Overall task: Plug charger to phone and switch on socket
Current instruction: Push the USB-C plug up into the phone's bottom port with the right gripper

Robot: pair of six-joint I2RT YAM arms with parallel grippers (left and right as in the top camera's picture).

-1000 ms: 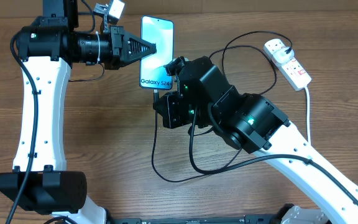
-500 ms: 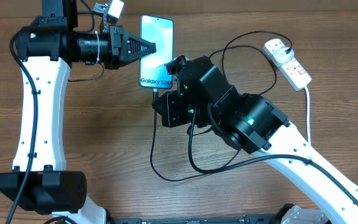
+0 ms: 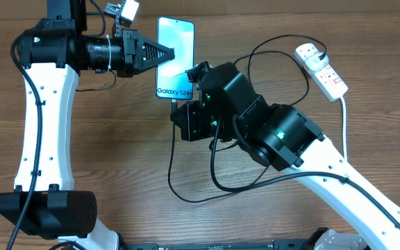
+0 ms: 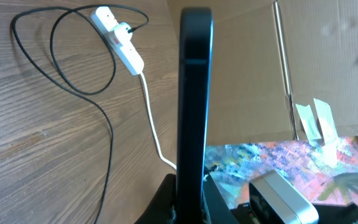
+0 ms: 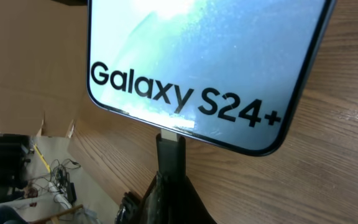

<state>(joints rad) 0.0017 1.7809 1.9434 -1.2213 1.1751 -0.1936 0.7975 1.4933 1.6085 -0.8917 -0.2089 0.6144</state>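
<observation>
Smartphone, one only: a slim rectangular smartphone [image 3: 178,42] with a black edge and a light blue-teal screen that reads "Galaxy S24+" in dark letters. It is held screen-up high above the far middle of the wooden bench [image 3: 117,160].

The left pincer [image 3: 167,53] reaches in from the left and is clamped on the phone at its left long edge. The left wrist view shows the phone edge-on, a black bar rising between the two fingers.

There is one thin black charger cable [image 3: 171,167]. Its connector tip [image 5: 169,149] touches the middle of the phone's bottom edge. The right pincer [image 5: 168,186] is closed on the connector just below the phone. Whether the tip is fully seated cannot be told.

The cable lies in loose loops on the bench and leads to a white plug head [image 3: 310,50]. That head sits in the single white elongated plastic power strip [image 3: 327,75], which has red markings and lies at the far right, well apart from the phone. A thick white cord [image 3: 344,118] leaves the strip's near end.
</observation>
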